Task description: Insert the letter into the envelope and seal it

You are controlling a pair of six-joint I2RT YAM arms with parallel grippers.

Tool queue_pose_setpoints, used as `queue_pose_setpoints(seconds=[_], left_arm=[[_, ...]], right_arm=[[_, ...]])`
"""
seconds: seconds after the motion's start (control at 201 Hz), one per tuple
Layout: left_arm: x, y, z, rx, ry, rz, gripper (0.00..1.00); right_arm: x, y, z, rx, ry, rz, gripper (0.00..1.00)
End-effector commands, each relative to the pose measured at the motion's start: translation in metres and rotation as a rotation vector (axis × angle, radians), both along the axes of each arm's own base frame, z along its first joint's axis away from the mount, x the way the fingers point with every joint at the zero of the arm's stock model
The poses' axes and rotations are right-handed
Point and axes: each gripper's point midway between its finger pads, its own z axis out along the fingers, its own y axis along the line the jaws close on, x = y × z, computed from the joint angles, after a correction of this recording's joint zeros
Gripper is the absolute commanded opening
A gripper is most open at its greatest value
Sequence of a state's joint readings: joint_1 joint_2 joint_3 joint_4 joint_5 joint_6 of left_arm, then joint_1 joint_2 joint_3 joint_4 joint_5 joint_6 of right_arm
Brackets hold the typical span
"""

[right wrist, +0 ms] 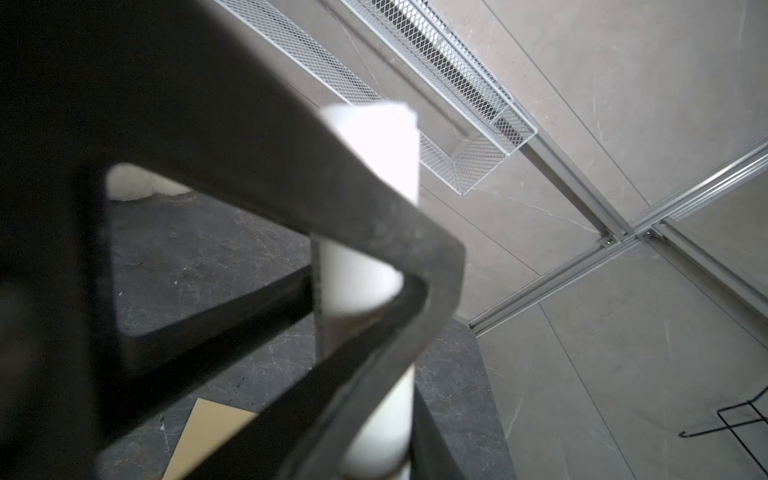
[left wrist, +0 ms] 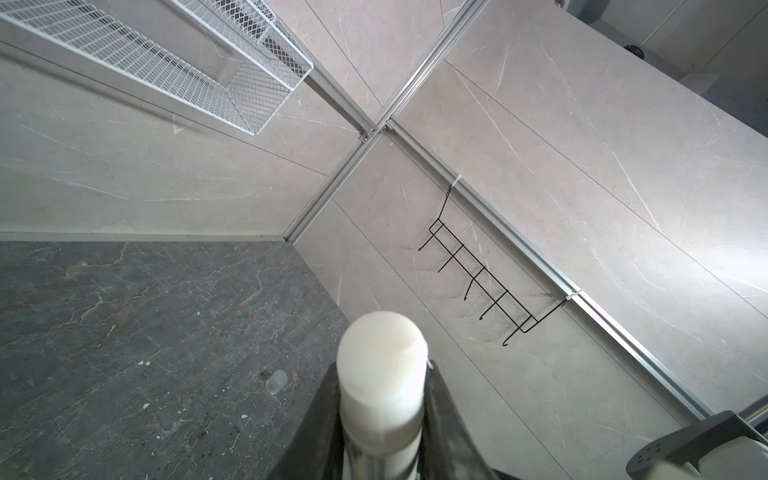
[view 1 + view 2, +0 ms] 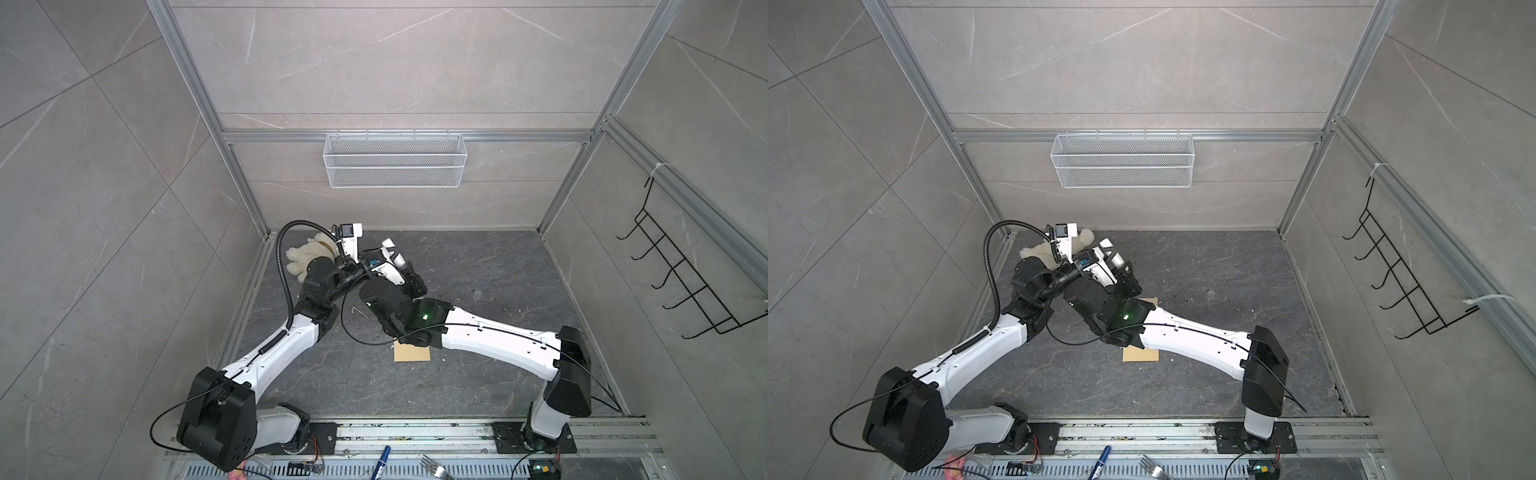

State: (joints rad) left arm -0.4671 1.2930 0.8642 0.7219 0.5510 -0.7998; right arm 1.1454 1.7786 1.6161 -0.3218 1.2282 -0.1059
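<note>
- Stick, white and round, sits between the fingers of my left gripper; they pinch it from both sides, its blunt end poking clear past them.
- My right gripper sits close against the left one, at 11 o'clock from the middle of the table in both top views.
- In the right wrist view a blurred dark finger bar crosses the same stick; that gripper pinches it too.
- Envelope, plain tan, lies flat just toward 6 o'clock from the table's middle, one end showing, the rest under my right forearm.
- Small clear cap sits alone at 2 o'clock, well apart from both grippers.
- Pale plush lies in the 10 o'clock corner, partly hidden by my left arm.
</note>
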Motion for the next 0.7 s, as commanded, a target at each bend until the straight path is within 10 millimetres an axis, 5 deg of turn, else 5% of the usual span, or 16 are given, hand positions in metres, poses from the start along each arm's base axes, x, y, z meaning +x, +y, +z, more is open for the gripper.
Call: queue_pose_setpoints(seconds=[0.0, 0.299, 0.627, 0.697], left_arm=[[-0.013, -0.015, -0.013, 0.05, 0.016, -0.069, 0.0], [-0.013, -0.014, -0.011, 0.048, 0.008, -0.069, 0.0], [-0.021, -0.014, 0.01, 0.037, -0.043, -0.093, 0.0], [-0.024, -0.015, 0.016, 0.029, -0.055, -0.111, 0.0]], right_arm=[[-0.003, -0.002, 0.026, -0.04, -0.07, -0.062, 0.0], [-0.008, -0.001, 0.021, 0.061, -0.014, 0.04, 0.12], [-0.022, -0.024, 0.011, 0.481, 0.217, 0.361, 0.74], [-0.024, -0.031, 0.009, 0.584, 0.271, 0.425, 0.78]])
